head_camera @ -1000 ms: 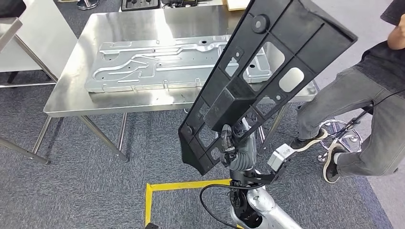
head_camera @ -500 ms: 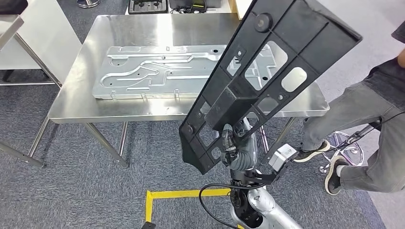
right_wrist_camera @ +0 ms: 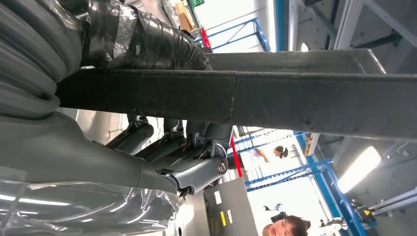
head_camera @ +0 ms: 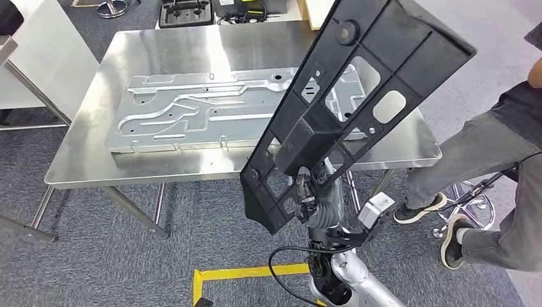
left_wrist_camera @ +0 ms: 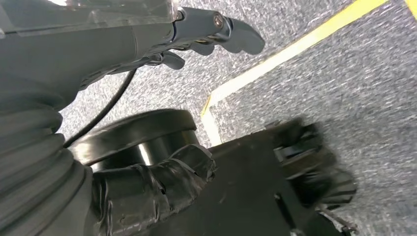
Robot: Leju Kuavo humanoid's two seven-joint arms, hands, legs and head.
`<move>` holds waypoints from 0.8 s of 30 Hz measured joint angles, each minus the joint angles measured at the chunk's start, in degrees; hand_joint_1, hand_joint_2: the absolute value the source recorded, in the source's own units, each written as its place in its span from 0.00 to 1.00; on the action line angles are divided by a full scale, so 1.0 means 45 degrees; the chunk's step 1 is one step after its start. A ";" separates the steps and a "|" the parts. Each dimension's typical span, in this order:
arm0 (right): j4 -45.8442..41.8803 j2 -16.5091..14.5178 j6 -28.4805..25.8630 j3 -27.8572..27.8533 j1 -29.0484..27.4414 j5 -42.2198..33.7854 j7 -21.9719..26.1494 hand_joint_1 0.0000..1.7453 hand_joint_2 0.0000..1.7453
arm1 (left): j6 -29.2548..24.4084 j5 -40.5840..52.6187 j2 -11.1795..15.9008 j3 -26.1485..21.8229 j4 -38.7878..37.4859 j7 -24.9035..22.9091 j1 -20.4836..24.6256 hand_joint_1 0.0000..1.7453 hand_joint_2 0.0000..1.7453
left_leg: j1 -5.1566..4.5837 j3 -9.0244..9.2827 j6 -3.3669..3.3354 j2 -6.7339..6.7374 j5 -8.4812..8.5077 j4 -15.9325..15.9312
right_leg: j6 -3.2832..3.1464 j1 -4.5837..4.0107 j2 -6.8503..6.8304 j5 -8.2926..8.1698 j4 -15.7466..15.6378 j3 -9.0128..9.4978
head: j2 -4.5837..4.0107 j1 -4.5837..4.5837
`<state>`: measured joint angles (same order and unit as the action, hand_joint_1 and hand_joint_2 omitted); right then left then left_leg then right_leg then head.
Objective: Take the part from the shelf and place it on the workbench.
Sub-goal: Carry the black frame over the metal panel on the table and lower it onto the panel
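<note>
My right hand point(head_camera: 305, 192) is clamped on the low end of the black panel point(head_camera: 358, 96), fingers wrapped round a rib; in the right wrist view the thumb point(right_wrist_camera: 147, 42) sits on one side of the panel's edge point(right_wrist_camera: 295, 98) and the darker fingers point(right_wrist_camera: 196, 162) on the other. Panel tilts up and away from the hand, upper end high over the right part of the workbench point(head_camera: 96, 153), not touching it. It's a ribbed plastic piece w/ several cut-outs.

Left hand point(left_wrist_camera: 211, 29): hangs low by my body, fingers loosely curled, nothing in it, over grey carpet point(left_wrist_camera: 344, 73) w/ a yellow tape line point(left_wrist_camera: 275, 59).

Workbench is bare steel on thin legs. A big stamped metal sheet point(head_camera: 211, 109) lies flat on it, running from near the left edge toward the right edge, partly hidden behind the panel.

Yellow tape corner point(head_camera: 243, 275) on the floor just in front of me. A person point(head_camera: 505, 160) in grey trousers sits off the bench's right edge, feet near a stool base point(head_camera: 473, 204).
</note>
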<state>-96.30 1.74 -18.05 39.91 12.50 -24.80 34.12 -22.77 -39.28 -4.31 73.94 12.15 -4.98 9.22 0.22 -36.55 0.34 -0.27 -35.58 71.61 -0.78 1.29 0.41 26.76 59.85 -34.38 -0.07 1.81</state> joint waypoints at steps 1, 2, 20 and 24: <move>0.0001 0.0000 -0.0011 0.0000 -0.0007 0.0017 -0.0019 1.00 1.00 | 0.0000 -0.0011 0.0000 0.0002 0.0000 0.0000 -0.0018 0.00 1.00 | 0.0039 -0.0437 0.0046 0.0001 -0.0015 0.0476 | 0.0008 0.0000 0.0003 0.0107 0.0002 0.0123 | 0.0000 0.0003; 0.0002 0.0000 -0.0038 0.0000 -0.0010 0.0051 -0.0057 1.00 1.00 | -0.0002 -0.0024 0.0005 0.0005 0.0000 0.0001 -0.0047 0.00 1.00 | 0.0064 -0.0689 0.0074 0.0002 0.0230 0.0530 | 0.0022 0.0004 0.0015 0.0227 0.0003 0.0275 | 0.0000 0.0000; 0.0560 0.0807 -0.1269 0.0838 0.3499 0.5486 -0.6373 1.00 1.00 | -0.0004 -0.0046 0.0231 0.0064 -0.0005 0.0010 -0.0044 0.00 1.00 | -0.0060 0.0384 -0.0544 -0.0075 0.2195 -0.2866 | 0.0665 0.0036 -0.0034 0.0426 0.1515 -0.0638 | 0.0000 -0.0034; 0.0902 0.0894 -0.1089 0.1028 0.4378 0.6170 -0.7085 1.00 1.00 | 0.0027 -0.0039 0.0255 0.0064 -0.0005 0.0005 0.0012 0.00 1.00 | -0.0143 0.0256 -0.0322 -0.0113 0.2077 -0.2646 | 0.0441 -0.0010 -0.0013 0.0033 0.0257 -0.0214 | 0.0000 0.0019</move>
<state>-92.24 5.77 -22.96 44.54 32.20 2.97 2.24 -22.65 -39.45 -3.16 74.23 12.13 -4.96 9.28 -0.43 -35.40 -1.11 -0.77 -26.23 59.70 1.20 1.25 0.36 26.91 61.01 -35.34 -0.07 1.90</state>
